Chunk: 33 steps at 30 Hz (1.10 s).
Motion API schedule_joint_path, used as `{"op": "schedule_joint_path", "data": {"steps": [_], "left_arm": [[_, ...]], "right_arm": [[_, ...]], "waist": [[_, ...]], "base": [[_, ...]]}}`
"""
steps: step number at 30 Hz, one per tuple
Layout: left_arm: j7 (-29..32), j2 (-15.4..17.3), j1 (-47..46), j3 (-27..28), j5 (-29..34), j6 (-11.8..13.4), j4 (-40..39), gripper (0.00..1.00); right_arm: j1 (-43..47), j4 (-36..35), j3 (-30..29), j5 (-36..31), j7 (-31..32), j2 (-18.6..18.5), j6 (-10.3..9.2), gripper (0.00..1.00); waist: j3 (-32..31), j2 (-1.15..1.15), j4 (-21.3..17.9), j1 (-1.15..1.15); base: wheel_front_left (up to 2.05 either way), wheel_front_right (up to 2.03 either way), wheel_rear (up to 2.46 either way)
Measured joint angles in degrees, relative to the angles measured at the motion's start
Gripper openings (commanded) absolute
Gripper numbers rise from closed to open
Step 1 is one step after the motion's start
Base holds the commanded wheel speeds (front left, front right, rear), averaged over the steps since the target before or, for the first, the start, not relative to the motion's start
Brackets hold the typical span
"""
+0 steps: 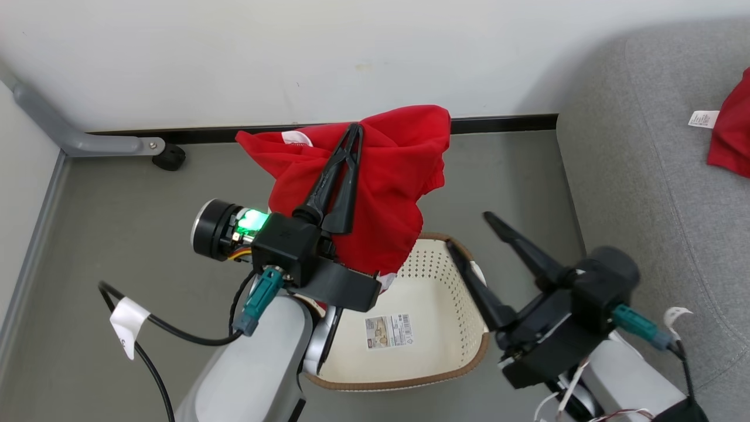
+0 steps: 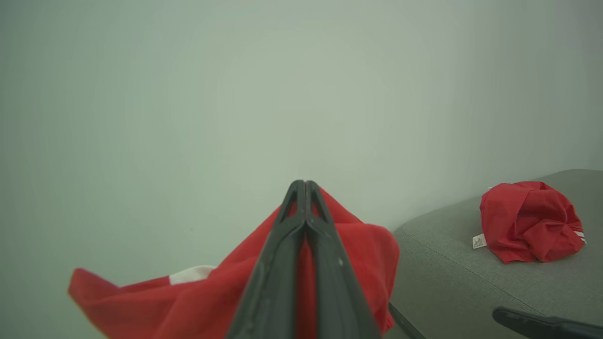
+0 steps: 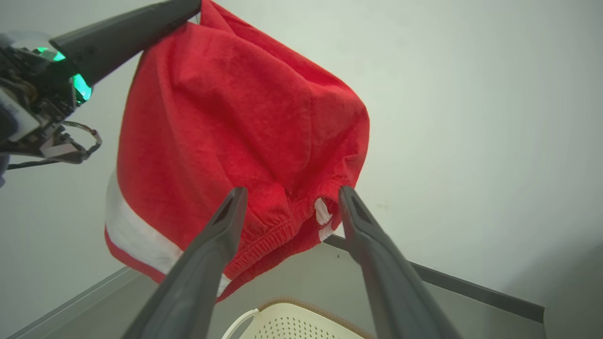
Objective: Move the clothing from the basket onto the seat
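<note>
Clothing (image 1: 381, 193) hangs above the basket (image 1: 451, 275), a loose red bag that looks clear of the rim! The left jaws are pinched tight on its top fold. My call for this carry is to keep it over the basket, bring the right jaws in, and let go with the left only once the right grip it. The right jaws stand wide and empty, and the elastic hem dangles just beyond their tips, apparently untouched. Farther off, another red garment (image 1: 729, 132) lies on that seat.

Bright even light, soft shadows, L wrist view hazy
</note>
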Motion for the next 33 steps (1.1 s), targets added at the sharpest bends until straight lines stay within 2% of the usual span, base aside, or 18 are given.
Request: {"op": "schedule_joint_path", "data": {"steps": [2,6,13,21,22,23,24,25,33], "left_arm": [[0.0,-0.1,-0.1,-0.6,0.1,0.0,0.0,0.00],[0.0,-0.2,-0.2,-1.7,0.1,0.0,0.0,0.00],[0.0,-0.4,-1.4,-3.9,0.6,0.0,-0.5,0.00],[0.0,-0.6,-1.6,-5.0,0.6,0.0,-0.5,0.00],[0.0,-0.6,-1.6,-5.2,0.6,0.0,-0.5,0.00],[0.0,-0.6,-1.6,-5.3,0.6,0.0,-0.5,0.00],[0.0,-0.6,-1.6,-5.4,0.5,0.0,-0.5,0.00],[0.0,-0.6,-1.6,-5.5,0.5,0.0,-0.5,0.00],[0.0,-0.7,-1.6,-5.3,0.5,0.0,0.2,0.00]], "right_arm": [[-1.8,-1.3,4.1,-0.4,0.0,-0.2,0.00,1.00],[-4.5,-1.9,8.5,-0.4,0.0,-0.3,0.01,1.00],[-7.9,-0.4,10.9,-0.8,0.0,-0.8,0.01,1.00],[-12.8,5.7,13.4,-1.6,0.0,0.5,0.01,1.00],[-13.2,6.3,13.6,-1.6,0.0,0.8,0.01,0.93],[-13.6,6.9,13.8,-1.6,0.0,1.2,0.01,0.64],[-14.0,7.5,14.0,-1.6,0.0,1.5,0.01,0.16],[-14.3,8.0,14.1,-1.5,0.0,1.7,0.01,0.00],[-15.2,8.8,13.0,1.5,0.0,1.9,0.01,0.00]], "waist": [[0.2,0.00,0.1,0.00],[0.4,0.00,0.2,0.00],[1.2,0.00,1.2,0.00],[2.1,0.00,2.3,0.00],[2.2,0.00,2.4,0.00],[2.2,0.00,2.5,0.00],[2.3,0.00,2.6,0.00],[2.3,0.00,2.7,0.00],[2.6,0.00,2.8,0.00]], "base": [[0.00,0.00,0.00],[0.00,0.00,0.00],[0.00,0.00,0.00],[0.00,0.00,0.00],[0.00,0.00,0.00],[0.00,0.00,0.00],[0.00,0.00,0.00],[0.00,0.00,0.00],[0.00,0.00,0.00]]}}
